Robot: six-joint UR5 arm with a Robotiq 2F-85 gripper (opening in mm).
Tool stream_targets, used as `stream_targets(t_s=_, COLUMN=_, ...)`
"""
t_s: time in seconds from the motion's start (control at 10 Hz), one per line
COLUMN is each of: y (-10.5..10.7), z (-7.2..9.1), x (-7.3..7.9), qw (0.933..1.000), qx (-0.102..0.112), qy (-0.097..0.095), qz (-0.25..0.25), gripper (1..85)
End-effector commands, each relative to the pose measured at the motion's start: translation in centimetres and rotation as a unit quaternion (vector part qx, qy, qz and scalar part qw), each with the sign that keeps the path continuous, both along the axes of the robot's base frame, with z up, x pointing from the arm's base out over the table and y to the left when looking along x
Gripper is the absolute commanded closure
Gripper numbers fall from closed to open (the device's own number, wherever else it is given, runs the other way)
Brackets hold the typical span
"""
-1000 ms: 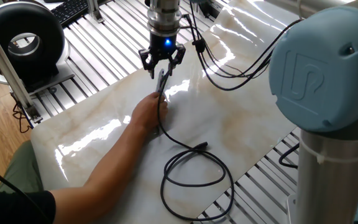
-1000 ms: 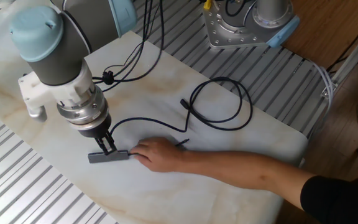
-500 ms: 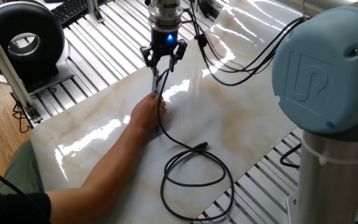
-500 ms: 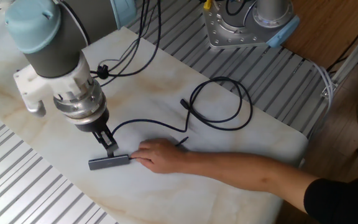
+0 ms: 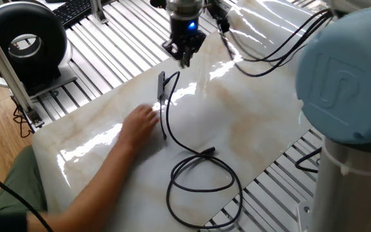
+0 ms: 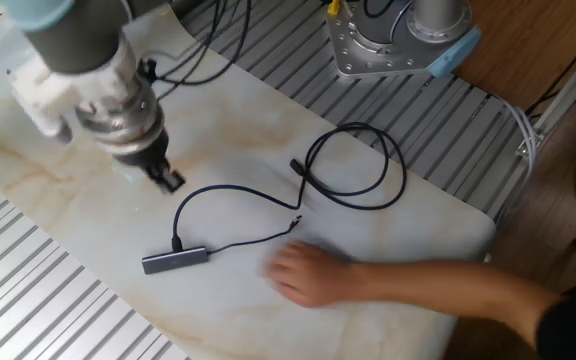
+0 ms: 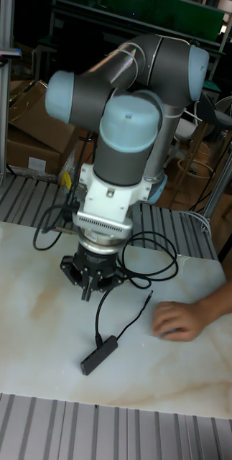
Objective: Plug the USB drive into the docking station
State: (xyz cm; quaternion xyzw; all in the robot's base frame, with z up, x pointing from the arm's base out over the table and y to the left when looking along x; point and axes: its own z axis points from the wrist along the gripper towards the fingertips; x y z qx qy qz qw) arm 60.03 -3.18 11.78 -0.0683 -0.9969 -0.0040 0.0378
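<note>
Drive (image 6: 177,243) sits plugged into dock (image 6: 175,261), flat on table (image 6: 408,225) near its front edge. My gripper (image 6: 171,181) hangs above, apart; fingers look pressed together, empty. Hand (image 6: 303,275) rests beside.

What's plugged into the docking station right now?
The USB drive sits in the long side of the docking station, its cable arcing away. The port itself is too small to confirm full seating. The claw hangs clear above.

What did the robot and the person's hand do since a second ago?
The gripper let go of the USB drive, now plugged into the docking station, and lifted away. The hand pulled back off the dock. The looped cable stayed put.
</note>
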Motion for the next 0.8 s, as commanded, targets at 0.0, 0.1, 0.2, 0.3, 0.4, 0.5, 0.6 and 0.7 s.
stream_targets(t_s=0.0, y=-0.4, z=3.0, x=-3.3, qw=0.9983, qx=-0.002, qy=0.011, qz=0.057, gripper=84.3)
stream_targets(t_s=0.1, y=-0.6, z=3.7, x=-4.1, qw=0.9965, qx=-0.009, qy=0.011, qz=0.082, gripper=84.3)
stream_targets(t_s=0.2, y=-1.1, z=4.1, x=-4.3, qw=0.9962, qx=-0.018, qy=0.005, qz=0.085, gripper=84.3)
stream_targets(t_s=0.3, y=-1.2, z=4.3, x=-3.9, qw=0.9973, qx=-0.021, qy=-0.012, qz=0.069, gripper=84.3)
stream_targets(t_s=0.4, y=-1.6, z=4.4, x=-3.9, qw=0.9975, qx=-0.023, qy=-0.018, qz=0.064, gripper=84.3)
stream_targets(t_s=0.5, y=-2.0, z=4.4, x=-4.0, qw=0.9973, qx=-0.02, qy=-0.026, qz=0.066, gripper=84.3)
stream_targets(t_s=0.6, y=-2.2, z=4.3, x=-4.6, qw=0.996, qx=-0.011, qy=-0.022, qz=0.086, gripper=84.3)
stream_targets(t_s=0.7, y=-2.5, z=3.7, x=-4.7, qw=0.9945, qx=-0.007, qy=-0.022, qz=0.102, gripper=84.3)
